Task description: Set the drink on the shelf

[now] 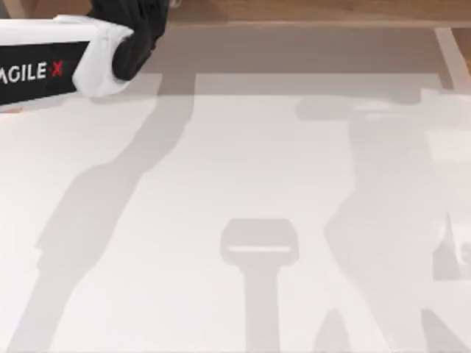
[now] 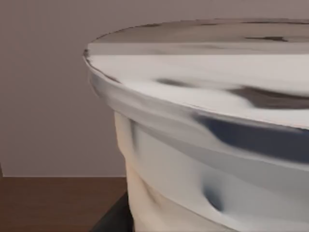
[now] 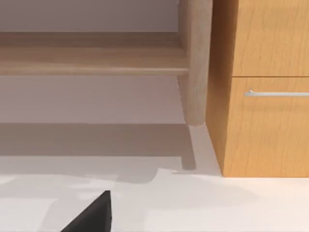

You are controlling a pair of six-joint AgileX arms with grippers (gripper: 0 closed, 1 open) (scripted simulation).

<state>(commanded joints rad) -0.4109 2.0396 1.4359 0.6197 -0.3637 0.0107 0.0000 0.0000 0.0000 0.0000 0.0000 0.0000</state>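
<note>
My left arm reaches in from the table's left at about ten o'clock in the top view, its white link level and its black wrist stretching toward the shelf at twelve o'clock. Whether the left claw is clenched or released cannot be told. In the left wrist view one drink sits right up against the camera: its white lid is tilted across the view, with the clear cup wall and pale tan liquid below it. A brown surface lies under it, but I cannot tell whether the cup rests on it.

The right wrist view looks across the white table at one plank of the shelf, one round post, and one cabinet just beside the post, with one metal handle. One dark fingertip of the right gripper shows at seven o'clock; its state cannot be told.
</note>
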